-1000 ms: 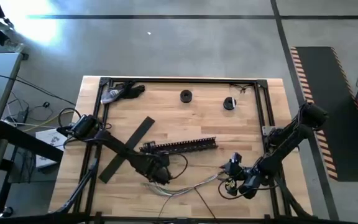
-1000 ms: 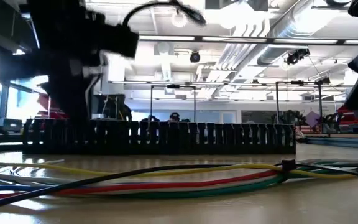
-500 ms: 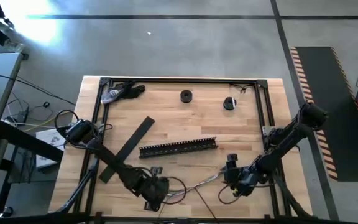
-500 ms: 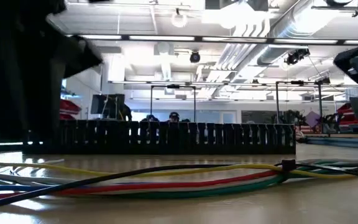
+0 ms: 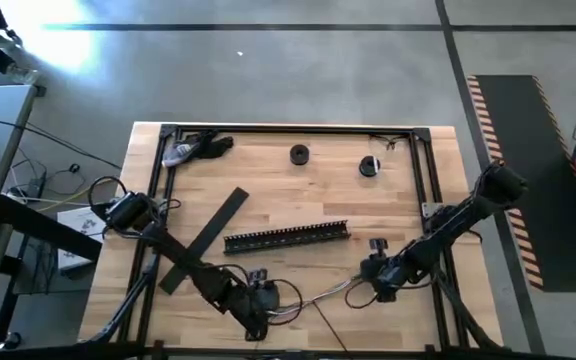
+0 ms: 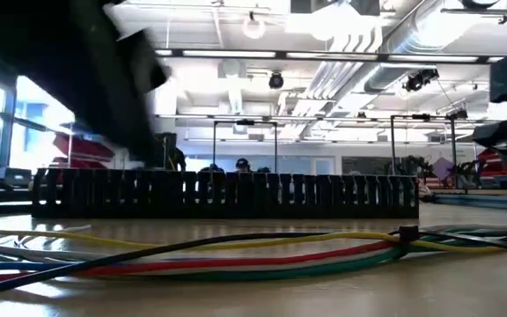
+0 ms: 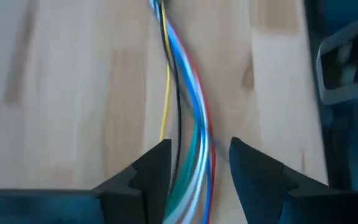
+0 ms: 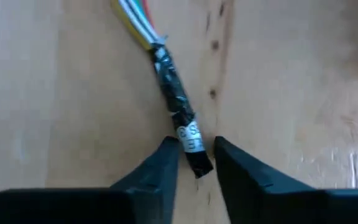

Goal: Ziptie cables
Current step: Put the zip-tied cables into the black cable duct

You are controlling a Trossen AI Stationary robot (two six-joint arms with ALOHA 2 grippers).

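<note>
Near the table's front edge, both grippers straddle the cables with jaws apart, apparently poised to gather the bundle for tying. Left gripper brackets the loose coloured strands; right gripper brackets the black-taped end.

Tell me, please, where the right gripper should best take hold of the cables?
Probably at the black taped end, where the cables are bound into one stiff stub. It lies flat on the table, so the right gripper, open astride it, should come straight down.

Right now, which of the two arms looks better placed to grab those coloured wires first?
Probably the right. Its hand already straddles the black-taped end of the cables, fingers open on either side. The left hand is also open over the loose wires, but mid-bundle, where they spread.
</note>
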